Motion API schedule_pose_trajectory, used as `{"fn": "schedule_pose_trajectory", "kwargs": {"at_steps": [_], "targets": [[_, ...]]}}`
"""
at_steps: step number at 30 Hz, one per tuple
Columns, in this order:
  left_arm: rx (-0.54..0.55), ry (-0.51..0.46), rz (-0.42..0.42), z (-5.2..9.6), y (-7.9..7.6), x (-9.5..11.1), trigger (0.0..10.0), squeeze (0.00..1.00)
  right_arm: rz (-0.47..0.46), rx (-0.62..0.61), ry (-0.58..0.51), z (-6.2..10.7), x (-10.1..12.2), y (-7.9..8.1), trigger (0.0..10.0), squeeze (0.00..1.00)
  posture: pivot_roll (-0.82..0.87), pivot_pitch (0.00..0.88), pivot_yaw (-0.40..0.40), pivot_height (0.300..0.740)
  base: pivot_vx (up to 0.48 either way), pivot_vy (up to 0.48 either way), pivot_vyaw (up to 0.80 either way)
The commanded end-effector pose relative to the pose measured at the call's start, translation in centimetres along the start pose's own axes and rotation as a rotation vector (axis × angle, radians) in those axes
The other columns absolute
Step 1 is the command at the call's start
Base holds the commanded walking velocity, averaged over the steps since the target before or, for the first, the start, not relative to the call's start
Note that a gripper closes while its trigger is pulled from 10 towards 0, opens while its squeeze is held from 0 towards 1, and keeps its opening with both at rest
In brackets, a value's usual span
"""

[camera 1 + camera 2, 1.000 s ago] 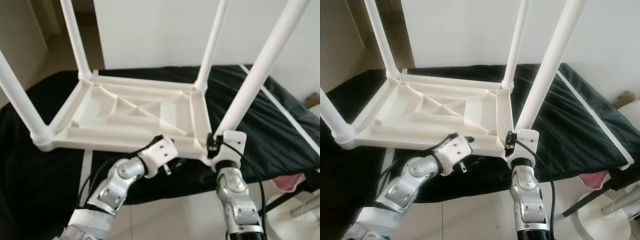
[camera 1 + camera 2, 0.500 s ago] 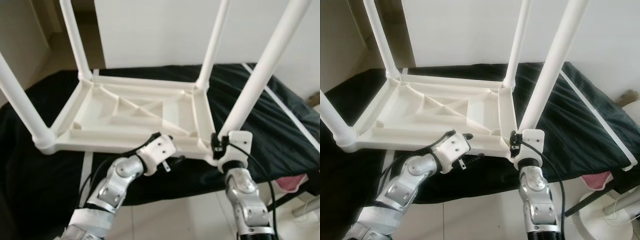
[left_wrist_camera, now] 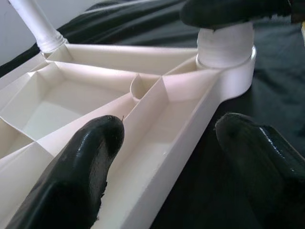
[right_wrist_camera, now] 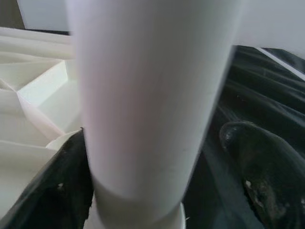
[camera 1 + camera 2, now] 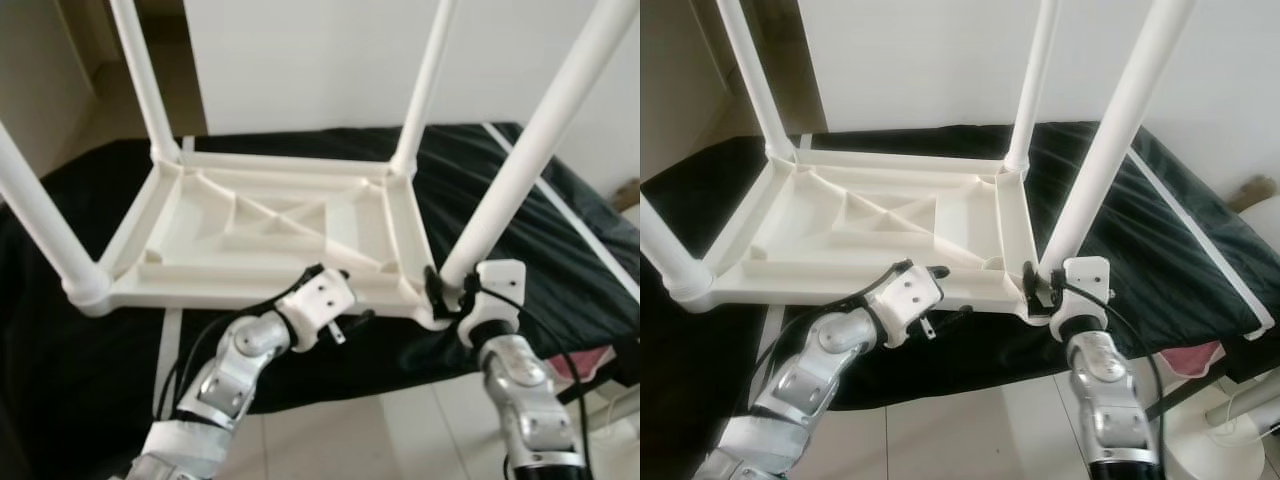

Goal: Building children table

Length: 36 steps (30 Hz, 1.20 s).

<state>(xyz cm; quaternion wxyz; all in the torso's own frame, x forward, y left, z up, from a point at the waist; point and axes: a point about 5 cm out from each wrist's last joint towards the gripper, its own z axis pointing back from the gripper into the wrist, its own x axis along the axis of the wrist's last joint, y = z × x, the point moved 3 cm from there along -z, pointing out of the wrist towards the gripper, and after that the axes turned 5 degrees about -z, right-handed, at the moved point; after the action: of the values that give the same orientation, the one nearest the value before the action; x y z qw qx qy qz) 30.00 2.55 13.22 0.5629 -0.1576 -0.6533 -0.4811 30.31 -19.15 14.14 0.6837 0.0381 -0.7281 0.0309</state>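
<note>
A white plastic children's table (image 5: 270, 215) lies upside down on a black cloth, its four legs pointing up. My left gripper (image 5: 352, 297) is open at the near rim (image 3: 190, 138), with one finger (image 3: 90, 157) over the ribbed underside and the other outside the rim. My right gripper (image 5: 450, 295) is at the foot of the near right leg (image 5: 530, 150). It is open, with the leg (image 4: 147, 95) between its fingers. One finger (image 4: 71, 186) rests against the leg; the other (image 4: 257, 162) stands apart from it.
The black cloth (image 5: 560, 250) covers a low surface and hangs over its front edge, with a white strip (image 5: 570, 225) across its right part. A white wall is behind. Tiled floor (image 5: 970, 430) lies below, with a pink item (image 5: 1190, 355) and a white stand (image 5: 1230, 430) at the lower right.
My right arm has swung to the right, so its wrist now sits right of the near right leg's foot. The left gripper has stayed at the near rim.
</note>
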Motion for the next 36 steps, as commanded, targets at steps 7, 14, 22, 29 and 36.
{"fn": "schedule_pose_trajectory", "kwargs": {"at_steps": [7,14,22,29,36], "targets": [[-0.078,-0.093,0.130,1.3,-0.7,1.2,10.0,0.00,-0.012,0.155,-0.008,0.2,0.9,-0.9,10.0,0.00,-0.04,0.015,-0.051,0.740,0.000,0.000,0.00],[-0.200,-0.129,0.178,1.9,-1.8,2.0,10.0,0.00,0.064,0.283,0.015,-0.3,0.9,-1.0,10.0,0.00,-0.04,0.011,-0.049,0.740,0.000,0.000,0.00],[-0.208,-0.116,0.167,1.7,-2.1,2.1,10.0,0.00,0.148,0.470,0.100,-1.3,-0.2,0.2,7.6,0.00,-0.02,0.005,-0.055,0.740,0.000,0.000,0.00],[-0.188,-0.110,0.173,2.1,-2.0,2.1,10.0,0.00,0.173,0.543,0.150,-1.0,-1.1,0.1,0.0,0.00,-0.01,0.008,-0.062,0.740,0.000,0.000,0.00],[-0.197,-0.103,0.179,2.4,-2.2,2.1,10.0,0.00,0.167,0.553,0.168,-0.8,-1.7,0.0,10.0,0.00,0.00,0.019,-0.059,0.740,0.000,0.000,0.00]]}}
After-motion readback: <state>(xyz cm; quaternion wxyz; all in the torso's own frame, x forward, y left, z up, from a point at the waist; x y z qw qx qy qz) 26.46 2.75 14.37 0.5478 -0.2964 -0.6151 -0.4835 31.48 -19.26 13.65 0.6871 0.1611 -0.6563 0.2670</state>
